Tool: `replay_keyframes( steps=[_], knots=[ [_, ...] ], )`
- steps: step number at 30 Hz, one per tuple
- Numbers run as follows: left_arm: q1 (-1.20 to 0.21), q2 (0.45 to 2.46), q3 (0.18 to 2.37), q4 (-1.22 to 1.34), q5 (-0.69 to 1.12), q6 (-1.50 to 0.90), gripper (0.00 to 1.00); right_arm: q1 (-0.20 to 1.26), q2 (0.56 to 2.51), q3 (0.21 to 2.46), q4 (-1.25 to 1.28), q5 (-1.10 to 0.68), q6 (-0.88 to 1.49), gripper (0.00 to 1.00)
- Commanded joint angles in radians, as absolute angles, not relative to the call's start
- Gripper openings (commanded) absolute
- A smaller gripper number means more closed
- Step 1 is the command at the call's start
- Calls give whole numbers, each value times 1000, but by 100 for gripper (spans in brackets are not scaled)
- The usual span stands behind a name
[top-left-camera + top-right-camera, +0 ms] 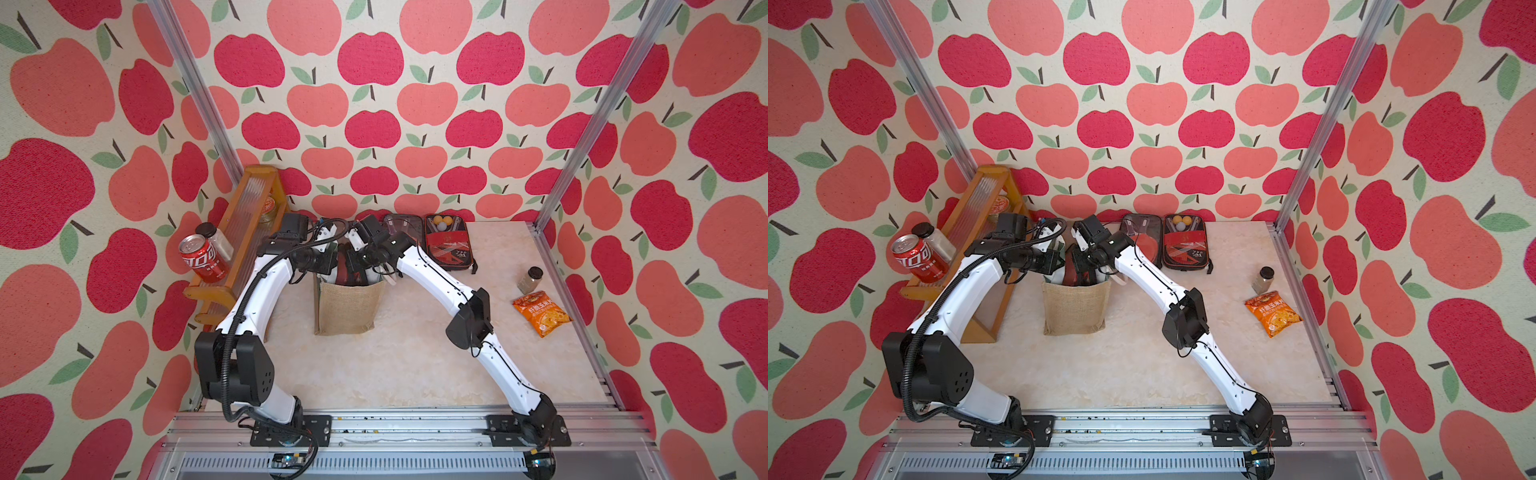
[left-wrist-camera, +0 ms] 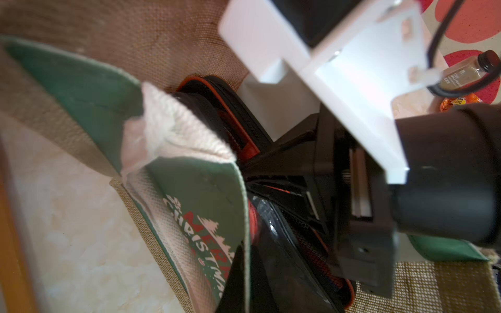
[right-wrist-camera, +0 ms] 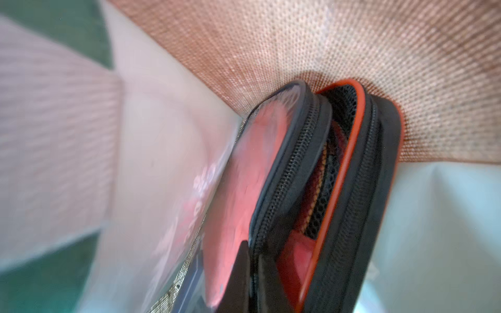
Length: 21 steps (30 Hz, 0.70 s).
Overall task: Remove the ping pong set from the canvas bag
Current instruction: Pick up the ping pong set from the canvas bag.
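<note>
The tan canvas bag [image 1: 349, 307] stands upright mid-table. Inside it stands the ping pong set [image 1: 345, 272], a black zip case with red trim, partly unzipped in the right wrist view [image 3: 352, 189]. My left gripper [image 2: 245, 260] is at the bag's left rim, shut on the thin edge of the green-and-white side panel [image 2: 203, 195]. My right gripper [image 3: 253, 252] reaches into the mouth and is shut on one zipped edge of the case. In both top views the wrists hide the fingertips. The bag's jute wall [image 3: 352, 48] lies right behind the case.
A second paddle case [image 1: 451, 245] lies open at the table's back with orange balls in it. A wooden shelf [image 1: 245, 232] at the left carries a red can [image 1: 203, 257] and a jar [image 1: 216, 241]. A spice jar [image 1: 530, 280] and an orange snack packet [image 1: 540, 311] sit at the right.
</note>
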State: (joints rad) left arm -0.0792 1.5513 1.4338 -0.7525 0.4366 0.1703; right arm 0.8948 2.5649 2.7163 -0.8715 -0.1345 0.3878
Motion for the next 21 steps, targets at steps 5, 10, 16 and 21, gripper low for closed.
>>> replay_keyframes(
  steps=[5, 10, 16, 21],
  knots=[
    [-47, 1519, 1421, -710, 406, 155, 0, 869, 2424, 2731, -919, -89, 336, 0],
    [-45, 1519, 1421, -710, 397, 154, 0, 868, 2410, 2755, -935, -80, 333, 0],
    [-46, 1526, 1421, -708, 398, 152, 0, 867, 2370, 2755, -925, -71, 329, 0],
    [-46, 1528, 1419, -706, 393, 153, 0, 868, 2339, 2755, -915, -60, 321, 0]
  ],
)
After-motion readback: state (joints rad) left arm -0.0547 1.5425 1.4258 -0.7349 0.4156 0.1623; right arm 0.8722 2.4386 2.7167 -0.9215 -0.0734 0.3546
